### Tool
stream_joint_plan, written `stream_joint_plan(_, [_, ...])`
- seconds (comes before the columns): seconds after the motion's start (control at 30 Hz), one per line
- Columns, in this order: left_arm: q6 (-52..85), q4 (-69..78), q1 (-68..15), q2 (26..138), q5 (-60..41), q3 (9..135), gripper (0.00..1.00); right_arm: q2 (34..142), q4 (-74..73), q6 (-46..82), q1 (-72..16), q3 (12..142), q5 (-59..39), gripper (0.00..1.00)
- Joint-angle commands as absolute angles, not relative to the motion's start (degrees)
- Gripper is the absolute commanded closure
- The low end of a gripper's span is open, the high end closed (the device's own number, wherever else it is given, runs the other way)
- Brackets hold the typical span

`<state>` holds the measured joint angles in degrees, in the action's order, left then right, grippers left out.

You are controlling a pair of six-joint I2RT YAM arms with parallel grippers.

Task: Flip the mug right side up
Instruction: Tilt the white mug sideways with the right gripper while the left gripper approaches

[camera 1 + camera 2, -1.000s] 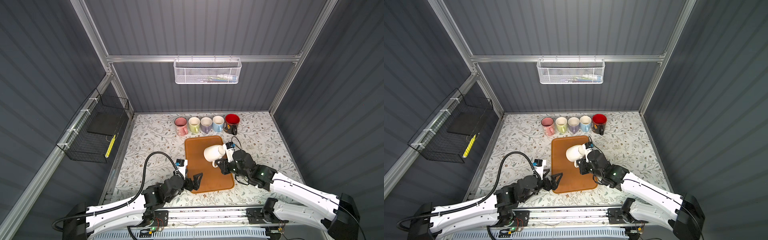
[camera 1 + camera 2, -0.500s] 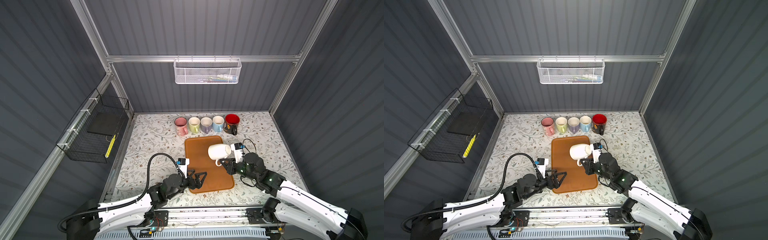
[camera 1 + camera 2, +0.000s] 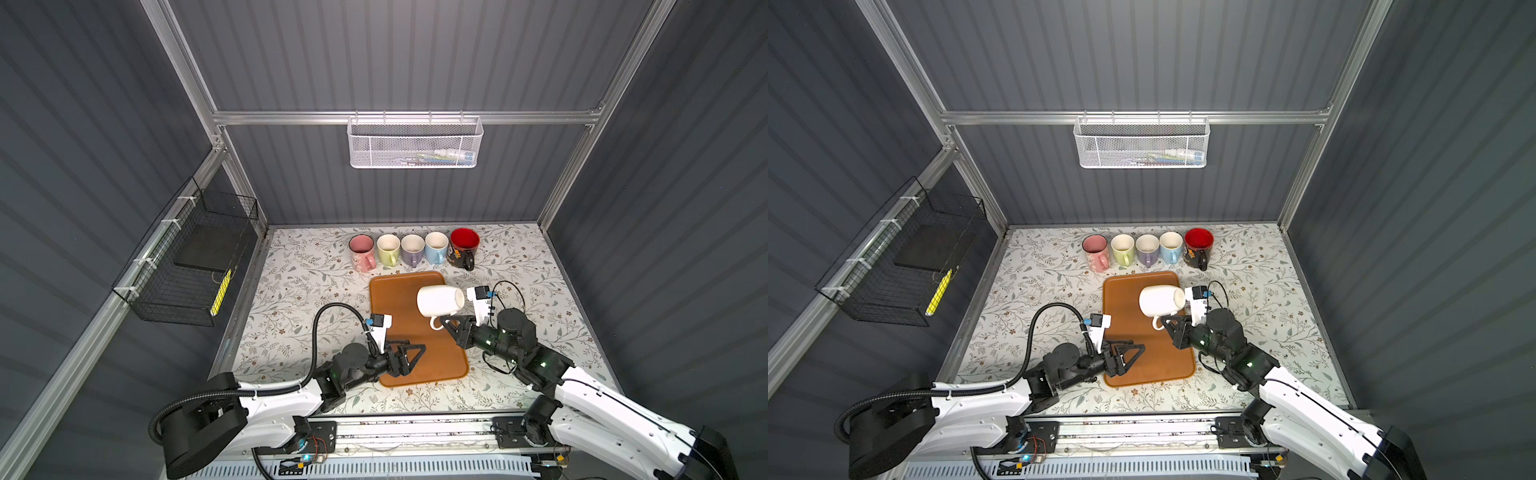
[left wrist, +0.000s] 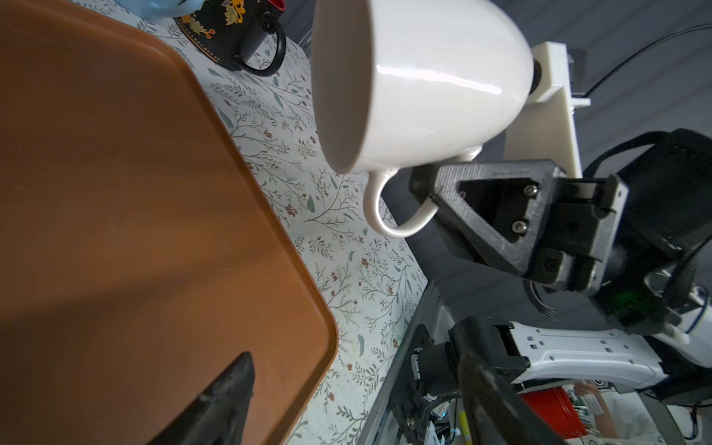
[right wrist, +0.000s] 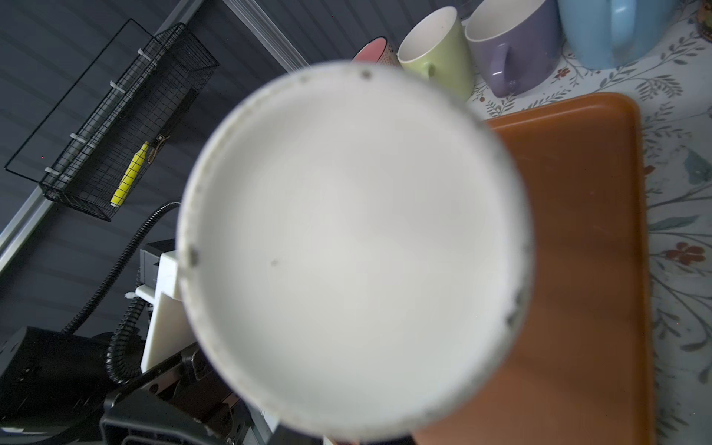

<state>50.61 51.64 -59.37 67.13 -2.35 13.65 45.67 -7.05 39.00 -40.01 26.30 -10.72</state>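
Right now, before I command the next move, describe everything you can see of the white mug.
The white mug is glossy and looks ceramic, with a rounded body narrowing to a flat base whose rim shows dark specks. It hangs on its side in the air over the right part of the orange tray, mouth toward the left arm, nothing visible inside, handle pointing down. Only the right claw touches it, pinching the handle.
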Motion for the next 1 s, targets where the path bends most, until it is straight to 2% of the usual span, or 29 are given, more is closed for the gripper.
stream_joint_plan(0.0, [53.91,64.3,-57.67,68.77,-5.02,11.86,0.16,43.57,-15.82,38.98,-39.64,25.94,-13.08,1.0])
stream_joint_plan(0.2, [55.78,73.43,-56.64,73.43,-8.66,12.28,0.17,41.97,-20.95,39.96,-39.11,23.74,-16.01,1.0])
stream_joint_plan(0.53, [57.01,80.19,-54.6,78.71,-12.32,15.28,0.33,42.15,-30.0,42.36,-38.72,21.7,-23.22,1.0])
stream_joint_plan(0.97, [61.22,87.67,-50.43,84.66,-17.15,19.98,0.4,46.06,-35.02,44.36,-38.44,22.47,-28.25,1.0])
